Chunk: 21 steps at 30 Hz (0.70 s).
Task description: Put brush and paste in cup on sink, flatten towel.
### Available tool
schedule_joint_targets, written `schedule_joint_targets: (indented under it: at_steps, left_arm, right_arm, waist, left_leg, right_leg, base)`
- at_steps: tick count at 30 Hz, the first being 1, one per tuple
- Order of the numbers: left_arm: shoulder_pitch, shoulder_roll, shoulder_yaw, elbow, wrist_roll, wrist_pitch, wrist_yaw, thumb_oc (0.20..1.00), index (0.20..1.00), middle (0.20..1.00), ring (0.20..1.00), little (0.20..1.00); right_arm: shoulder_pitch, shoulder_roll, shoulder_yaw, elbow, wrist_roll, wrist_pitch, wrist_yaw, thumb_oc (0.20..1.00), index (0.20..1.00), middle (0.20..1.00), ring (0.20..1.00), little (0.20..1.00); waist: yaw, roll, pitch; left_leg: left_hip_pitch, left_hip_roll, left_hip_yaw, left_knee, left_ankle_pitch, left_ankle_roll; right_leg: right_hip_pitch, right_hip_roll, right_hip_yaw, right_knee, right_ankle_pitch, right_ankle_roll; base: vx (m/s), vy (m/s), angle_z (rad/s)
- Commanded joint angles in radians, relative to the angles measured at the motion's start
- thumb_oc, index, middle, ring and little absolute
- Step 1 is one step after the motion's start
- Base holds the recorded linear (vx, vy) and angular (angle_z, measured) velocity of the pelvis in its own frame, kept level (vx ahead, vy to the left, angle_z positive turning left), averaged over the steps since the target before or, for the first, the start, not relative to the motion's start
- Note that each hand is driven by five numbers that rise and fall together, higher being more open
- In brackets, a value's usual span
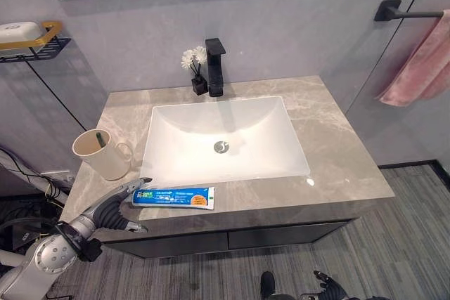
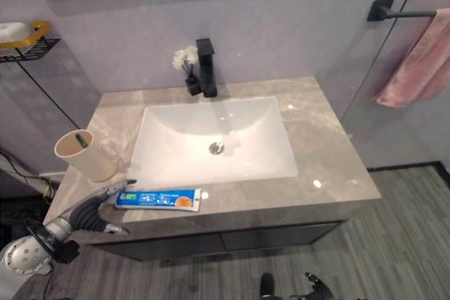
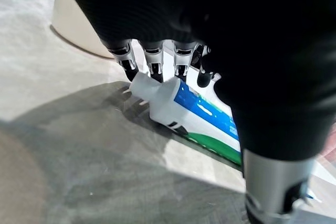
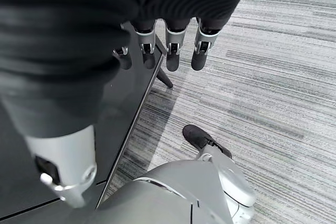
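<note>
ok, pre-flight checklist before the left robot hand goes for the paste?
1. Left robot hand at the cap end of the toothpaste tube: ok, fingertips at the cap, thumb on the near side.
2. Grasp closed on the tube: not ok, fingers straight, tube flat on the counter.
3. Cup upright and nearby: ok, just behind the hand on the counter's left edge.
4. Room in the cup: cannot tell; a dark-green brush handle is already inside.
5. Right robot hand out of the way: ok, open, hanging low over the floor.
6. Towel flattened: not ok, bunched on the rail.
</note>
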<state>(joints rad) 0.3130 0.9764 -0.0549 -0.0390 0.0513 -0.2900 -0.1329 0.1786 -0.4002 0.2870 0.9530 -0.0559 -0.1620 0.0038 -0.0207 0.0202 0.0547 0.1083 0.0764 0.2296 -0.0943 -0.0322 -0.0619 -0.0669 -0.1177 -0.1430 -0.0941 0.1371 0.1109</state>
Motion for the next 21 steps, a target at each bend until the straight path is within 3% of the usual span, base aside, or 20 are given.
schedule_joint_targets:
  at_steps: [1,3,4,7,14,16,21]
  left_arm:
    - [-0.066,0.011,0.010,0.010,0.028,-0.036,0.027,0.840,0.840,0.840,0.840,0.840]
    - [-0.072,0.000,0.004,0.017,0.039,-0.036,0.030,0.812,0.812,0.812,0.812,0.812]
    - [-0.076,-0.004,-0.002,0.022,0.053,-0.036,0.033,0.680,0.680,0.680,0.680,0.680]
    - [-0.084,-0.012,-0.011,0.032,0.079,-0.041,0.037,0.410,0.410,0.410,0.410,0.410]
    - [-0.125,-0.029,-0.066,0.079,0.175,-0.045,0.050,0.294,0.294,0.294,0.294,0.294]
    - [-0.142,-0.037,-0.084,0.090,0.191,-0.043,0.056,0.200,0.200,0.200,0.200,0.200]
    - [-0.176,-0.070,-0.118,0.111,0.222,-0.043,0.068,0.200,0.200,0.200,0.200,0.200]
  right_arm:
    - [-0.040,-0.013,0.007,-0.006,-0.012,-0.037,-0.014,1.000,1.000,1.000,1.000,1.000]
    - [-0.036,-0.012,0.007,-0.006,-0.013,-0.036,-0.013,1.000,1.000,1.000,1.000,1.000]
    - [-0.037,-0.011,0.008,-0.006,-0.014,-0.036,-0.015,1.000,1.000,1.000,1.000,1.000]
    - [-0.039,-0.010,0.006,-0.002,-0.012,-0.037,-0.022,1.000,1.000,1.000,1.000,1.000]
    - [-0.052,-0.008,-0.019,0.027,0.011,-0.035,-0.045,1.000,1.000,1.000,1.000,1.000]
    - [-0.067,-0.003,-0.026,0.055,0.023,-0.033,-0.056,1.000,1.000,1.000,1.000,1.000]
    - [-0.103,0.007,-0.060,0.126,0.066,-0.028,-0.078,1.000,1.000,1.000,1.000,1.000]
  waist:
    - [-0.028,-0.028,0.007]
    - [-0.030,-0.030,0.005]
    - [-0.031,-0.031,0.004]
    - [-0.033,-0.032,0.004]
    - [-0.035,-0.036,0.000]
    - [-0.035,-0.038,-0.002]
    - [-0.032,-0.040,-0.006]
  left_leg:
    - [-0.015,0.019,-0.019,0.007,0.042,-0.012]
    - [-0.013,0.021,-0.018,0.007,0.042,-0.013]
    - [-0.012,0.023,-0.017,0.007,0.042,-0.015]
    - [-0.008,0.026,-0.014,0.007,0.041,-0.015]
    - [-0.008,0.032,-0.011,0.007,0.042,-0.020]
    - [-0.017,0.036,-0.013,0.007,0.047,-0.022]
    - [-0.036,0.038,-0.010,0.007,0.050,-0.025]
  right_leg:
    - [0.120,-0.068,0.002,0.012,-0.014,0.083]
    - [0.123,-0.065,0.001,0.012,-0.017,0.081]
    - [0.125,-0.064,0.002,0.010,-0.018,0.080]
    - [0.124,-0.059,0.004,0.010,-0.019,0.079]
    - [0.122,-0.054,0.008,0.007,-0.016,0.078]
    - [0.113,-0.053,0.009,0.007,-0.012,0.078]
    - [0.091,-0.055,0.013,0.007,-0.005,0.082]
  base:
    - [0.00,0.000,0.00]
    - [0.00,0.000,0.00]
    - [0.00,0.000,0.00]
    - [0.00,-0.003,-0.01]
    - [-0.02,-0.005,0.00]
    - [-0.08,-0.009,0.01]
    - [-0.06,0.002,-0.01]
